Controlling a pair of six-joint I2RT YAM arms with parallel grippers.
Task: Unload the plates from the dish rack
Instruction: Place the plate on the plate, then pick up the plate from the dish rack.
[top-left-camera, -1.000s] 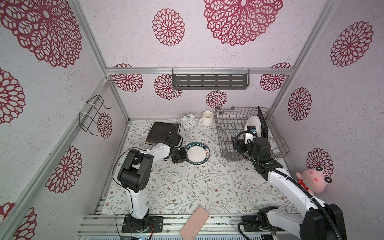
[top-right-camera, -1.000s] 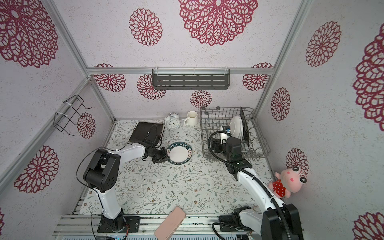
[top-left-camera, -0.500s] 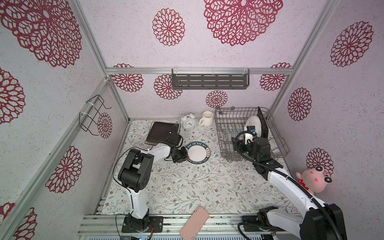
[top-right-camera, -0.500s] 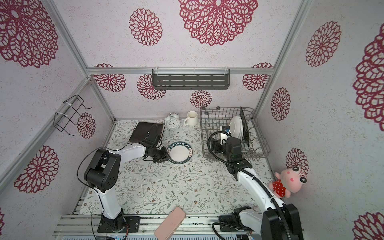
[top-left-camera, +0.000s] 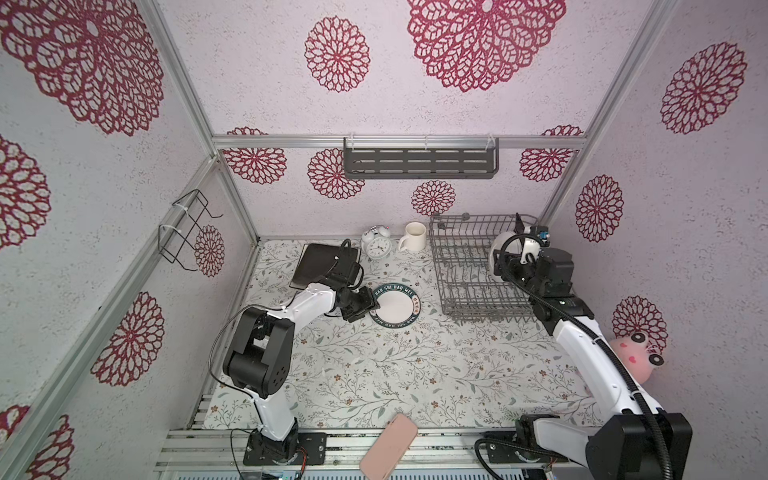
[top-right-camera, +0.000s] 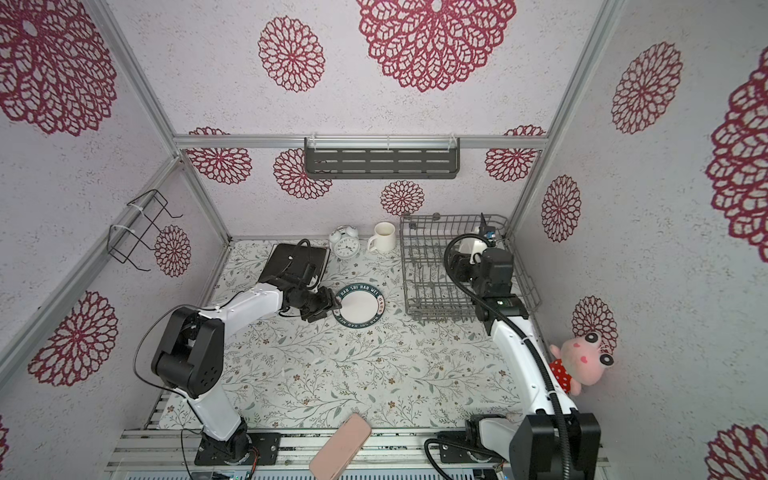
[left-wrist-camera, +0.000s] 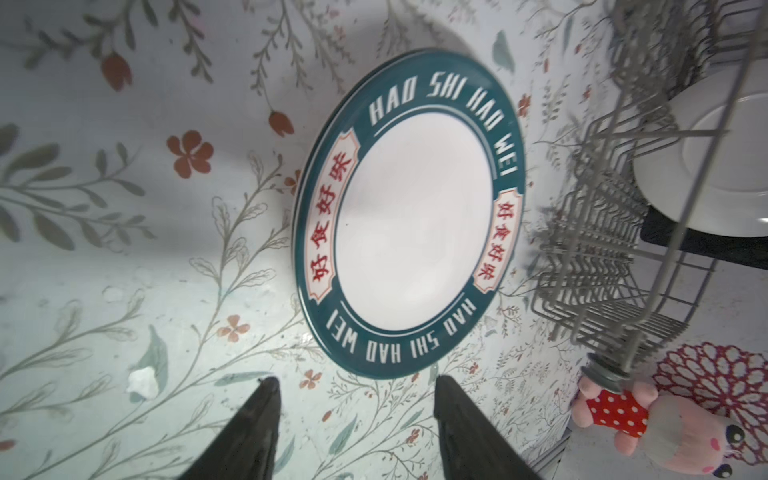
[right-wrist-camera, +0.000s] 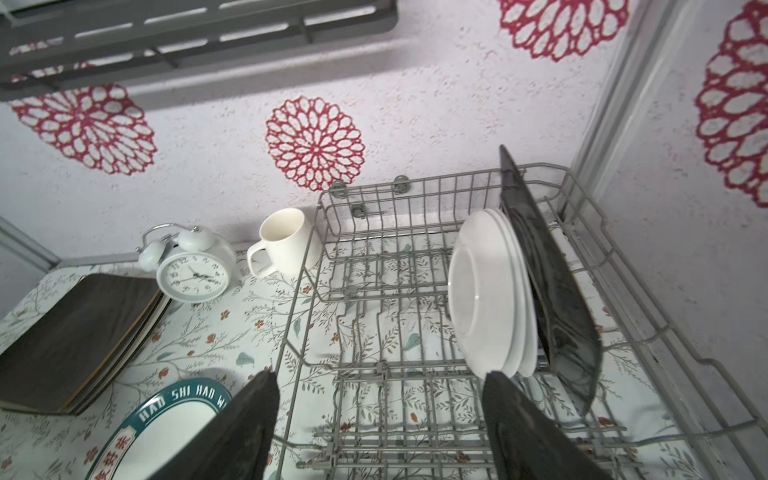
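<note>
A round white plate with a dark lettered rim (top-left-camera: 395, 307) (left-wrist-camera: 409, 216) lies flat on the flowered table. My left gripper (top-left-camera: 371, 305) (left-wrist-camera: 357, 384) stands open just off its edge, with nothing between its fingers. The grey wire dish rack (top-left-camera: 465, 249) (right-wrist-camera: 415, 183) sits at the back right. Upright at its far end are round white plates (right-wrist-camera: 486, 291) (top-left-camera: 498, 249), and behind them a square plate with a black back (right-wrist-camera: 548, 291). Over the rack, just short of the white plates, my right gripper (right-wrist-camera: 380, 378) (top-left-camera: 508, 268) hangs open and empty.
A stack of square plates, black backs up (top-left-camera: 320, 266), lies at the back left. A white alarm clock (top-left-camera: 376, 245) and white mug (top-left-camera: 413, 237) stand by the back wall. A pink plush toy (top-left-camera: 636, 353) is at the right wall, and a pink flat object (top-left-camera: 388, 446) at the front edge.
My left gripper has opened and let go of the lettered plate, which now rests on the table. The right arm has moved up and toward the back right.
</note>
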